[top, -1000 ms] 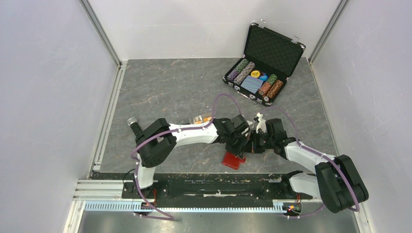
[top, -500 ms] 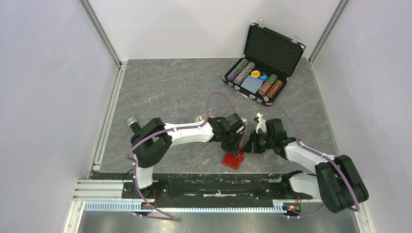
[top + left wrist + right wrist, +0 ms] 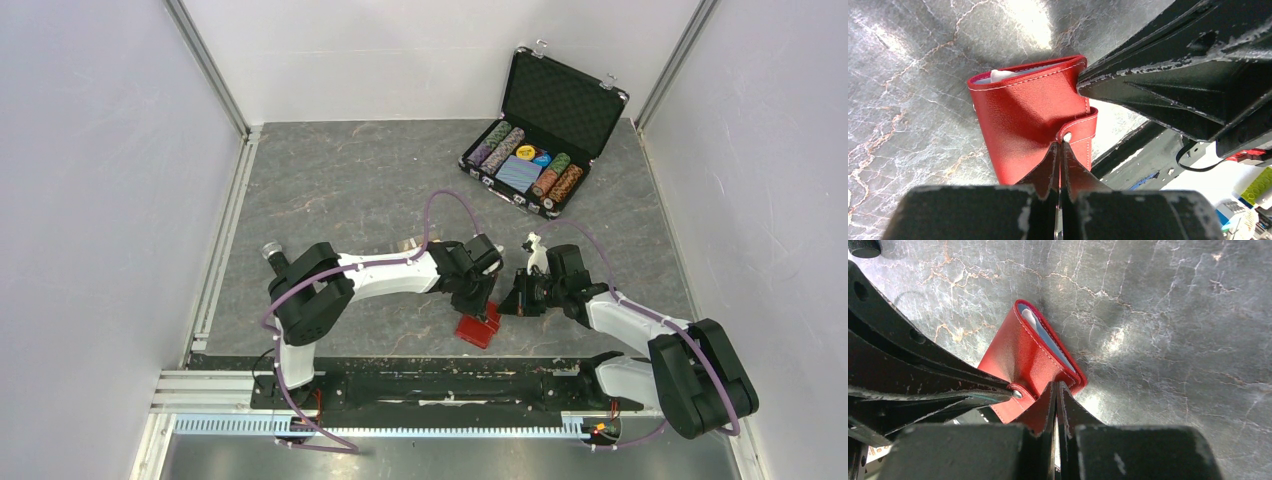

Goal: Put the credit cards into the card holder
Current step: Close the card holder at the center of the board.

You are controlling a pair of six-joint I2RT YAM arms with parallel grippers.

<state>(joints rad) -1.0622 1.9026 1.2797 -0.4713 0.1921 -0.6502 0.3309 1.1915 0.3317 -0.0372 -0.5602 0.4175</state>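
Observation:
The red card holder (image 3: 477,329) lies folded on the grey table close to the near edge. My left gripper (image 3: 489,313) is shut, its tips touching the holder's snap tab (image 3: 1066,136). My right gripper (image 3: 503,307) is shut too, its tips against the holder's right edge (image 3: 1068,375). In the left wrist view the card holder (image 3: 1023,112) fills the middle, with my left gripper (image 3: 1061,145) on the tab and the right fingers (image 3: 1173,75) at upper right. In the right wrist view the card holder (image 3: 1023,355) sits under my right gripper (image 3: 1055,385). A pale edge (image 3: 1030,320) shows in its open end. The credit cards' faces are hidden.
An open black chip case (image 3: 541,130) with poker chips stands at the back right. A clear tray (image 3: 407,243) peeks out behind my left arm. The black base rail (image 3: 1133,160) runs just beyond the holder at the table's near edge.
My left wrist has shifted slightly left and lowered its tip onto the holder's tab. It now hides more of the clear tray. The right arm and the holder have barely moved.

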